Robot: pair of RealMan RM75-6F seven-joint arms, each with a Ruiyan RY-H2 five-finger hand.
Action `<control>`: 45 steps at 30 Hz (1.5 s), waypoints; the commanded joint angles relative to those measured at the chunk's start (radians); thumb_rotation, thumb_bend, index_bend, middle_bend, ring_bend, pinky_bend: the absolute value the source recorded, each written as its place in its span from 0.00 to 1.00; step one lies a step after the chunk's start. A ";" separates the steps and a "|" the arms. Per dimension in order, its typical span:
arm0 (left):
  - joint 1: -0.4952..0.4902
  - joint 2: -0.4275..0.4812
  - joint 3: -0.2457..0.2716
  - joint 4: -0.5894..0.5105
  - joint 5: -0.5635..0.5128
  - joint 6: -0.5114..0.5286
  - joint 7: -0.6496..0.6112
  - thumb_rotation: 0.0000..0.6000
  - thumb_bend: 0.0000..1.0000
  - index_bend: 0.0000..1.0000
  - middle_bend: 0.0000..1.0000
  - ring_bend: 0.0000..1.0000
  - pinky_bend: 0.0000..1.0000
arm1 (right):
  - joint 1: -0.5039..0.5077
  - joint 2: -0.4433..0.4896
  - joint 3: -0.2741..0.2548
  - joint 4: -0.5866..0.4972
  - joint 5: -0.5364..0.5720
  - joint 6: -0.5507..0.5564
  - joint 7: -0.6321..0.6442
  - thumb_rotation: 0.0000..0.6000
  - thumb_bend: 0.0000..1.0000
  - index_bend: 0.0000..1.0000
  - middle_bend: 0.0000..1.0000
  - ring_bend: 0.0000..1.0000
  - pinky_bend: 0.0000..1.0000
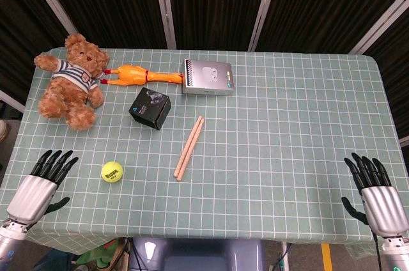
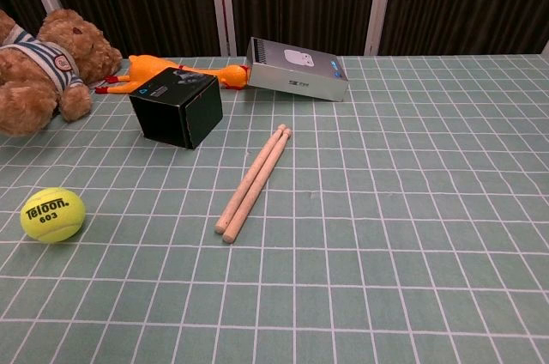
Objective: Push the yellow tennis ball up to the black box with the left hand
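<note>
On green checked tablecloth [image 1: 268, 156], tennis ball [image 1: 112, 172] lies right of left hand [image 1: 39, 188].

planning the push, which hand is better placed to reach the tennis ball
Left. The left hand hovers open just beside the tennis ball; the right hand is across the table.

Tennis ball [image 1: 112, 172] well before box [image 1: 150, 108]

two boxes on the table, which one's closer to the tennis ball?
The black box, tilted, beside the teddy bear. The grey box lies farther back, by the rubber chicken. The yellow tennis ball sits nearer the black one.
</note>
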 commanded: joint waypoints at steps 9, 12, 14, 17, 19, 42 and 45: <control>-0.012 -0.007 -0.007 0.005 -0.012 -0.022 -0.003 1.00 0.14 0.13 0.10 0.02 0.04 | 0.005 0.006 0.004 -0.008 0.009 -0.009 0.005 1.00 0.34 0.00 0.00 0.00 0.00; -0.041 -0.025 -0.010 0.021 -0.002 -0.053 -0.036 1.00 0.34 0.34 0.35 0.17 0.33 | 0.001 0.005 0.002 -0.006 0.008 -0.005 0.000 1.00 0.34 0.00 0.00 0.00 0.00; -0.057 -0.049 -0.016 0.047 0.004 -0.059 -0.065 1.00 0.38 0.45 0.49 0.28 0.49 | -0.004 0.008 0.001 -0.008 0.012 0.001 0.006 1.00 0.34 0.00 0.00 0.00 0.00; -0.072 -0.102 -0.019 0.105 0.021 -0.059 -0.088 1.00 0.38 0.53 0.60 0.36 0.58 | -0.010 0.017 0.005 -0.014 0.016 0.016 0.022 1.00 0.34 0.00 0.00 0.00 0.00; -0.077 -0.136 -0.012 0.148 0.040 -0.055 -0.087 1.00 0.38 0.57 0.63 0.38 0.61 | -0.013 0.021 0.008 -0.016 0.015 0.027 0.032 1.00 0.34 0.00 0.00 0.00 0.00; -0.151 -0.259 0.058 0.247 0.017 -0.288 -0.081 1.00 0.39 0.50 0.57 0.39 0.62 | -0.015 0.032 0.011 -0.012 0.014 0.030 0.060 1.00 0.34 0.00 0.00 0.00 0.00; -0.163 -0.262 0.054 0.243 0.008 -0.306 -0.078 1.00 0.39 0.48 0.56 0.39 0.61 | -0.016 0.032 0.012 -0.010 0.013 0.034 0.062 1.00 0.34 0.00 0.00 0.00 0.00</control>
